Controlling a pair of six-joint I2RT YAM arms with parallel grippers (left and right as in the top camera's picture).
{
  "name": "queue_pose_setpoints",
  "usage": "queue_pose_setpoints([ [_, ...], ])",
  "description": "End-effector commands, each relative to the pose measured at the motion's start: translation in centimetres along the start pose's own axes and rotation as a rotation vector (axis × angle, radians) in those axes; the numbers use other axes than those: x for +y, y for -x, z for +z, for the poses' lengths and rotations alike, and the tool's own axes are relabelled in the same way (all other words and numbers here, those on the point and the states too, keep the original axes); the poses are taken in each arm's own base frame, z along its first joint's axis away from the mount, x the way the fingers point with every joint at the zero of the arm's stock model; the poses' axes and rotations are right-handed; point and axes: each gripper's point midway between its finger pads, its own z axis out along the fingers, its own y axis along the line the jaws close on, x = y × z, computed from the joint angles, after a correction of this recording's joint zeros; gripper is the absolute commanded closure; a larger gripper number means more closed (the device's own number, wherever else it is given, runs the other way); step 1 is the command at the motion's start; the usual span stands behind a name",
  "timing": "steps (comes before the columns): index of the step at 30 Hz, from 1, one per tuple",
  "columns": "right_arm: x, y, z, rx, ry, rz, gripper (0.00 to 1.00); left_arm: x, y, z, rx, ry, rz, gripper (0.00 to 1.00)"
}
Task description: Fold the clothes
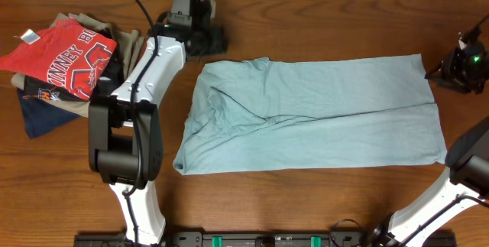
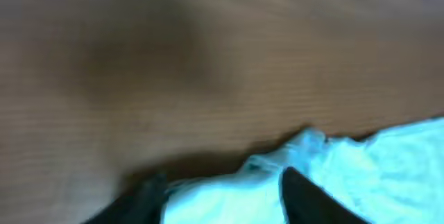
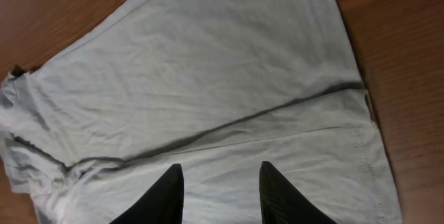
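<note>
At 6 o'clock in the overhead view, the bases of both arms stand at the near edge of the brown wooden table (image 1: 306, 209). Just beyond them, in the middle of the table, lies the plain pale blue-grey short-sleeved T-shirt (image 1: 321, 117). It is spread flat as a long rectangle from 9 o'clock to 3 o'clock. An overlapping edge of fabric runs along its length. The end at 9 o'clock is wrinkled and the end at 3 o'clock is straight.

The right gripper (image 3: 222, 168) is at 3 o'clock, just beside the straight end. Its two dark fingers stand moderately apart above the fabric and hold nothing.

At 9 to 10 o'clock, well apart from the T-shirt, is a pile of folded garments (image 1: 46, 113). A red shirt with white lettering (image 1: 72, 60) lies on top of it.

Farthest, at 11 o'clock, the left gripper (image 2: 222, 181) is at the far wrinkled corner of the T-shirt. Its view is blurred, but the fingers are clearly apart, with the edge of the fabric showing in the gap. I cannot tell if they touch the fabric.
</note>
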Motion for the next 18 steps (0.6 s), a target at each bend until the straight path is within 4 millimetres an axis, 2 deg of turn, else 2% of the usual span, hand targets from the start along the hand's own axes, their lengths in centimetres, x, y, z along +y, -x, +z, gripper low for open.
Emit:
queue_pose_setpoints([
  [1,0.5,0.2,-0.1,-0.003,0.001,0.003,0.66,-1.1,0.5,0.6,-0.027,-0.010,0.032,0.40],
  [4,0.5,0.1,-0.1,0.004,0.001,0.005,0.66,-0.4,0.3,1.5,-0.036,0.060,0.043,0.40],
  [7,0.5,-0.1,-0.1,0.009,0.002,0.007,0.66,0.3,-0.8,2.5,0.001,0.087,0.039,0.40],
  [12,0.5,-0.2,-0.1,0.016,0.002,0.010,0.66,1.7,-3.7,4.2,0.104,0.118,0.015,0.40],
  [15,0.5,-0.3,-0.1,0.018,0.003,0.011,0.66,2.5,-6.0,4.7,0.185,0.143,-0.004,0.40],
  [18,0.5,-0.4,-0.1,0.021,0.003,0.012,0.66,3.0,-7.4,4.7,0.239,0.158,-0.016,0.40],
])
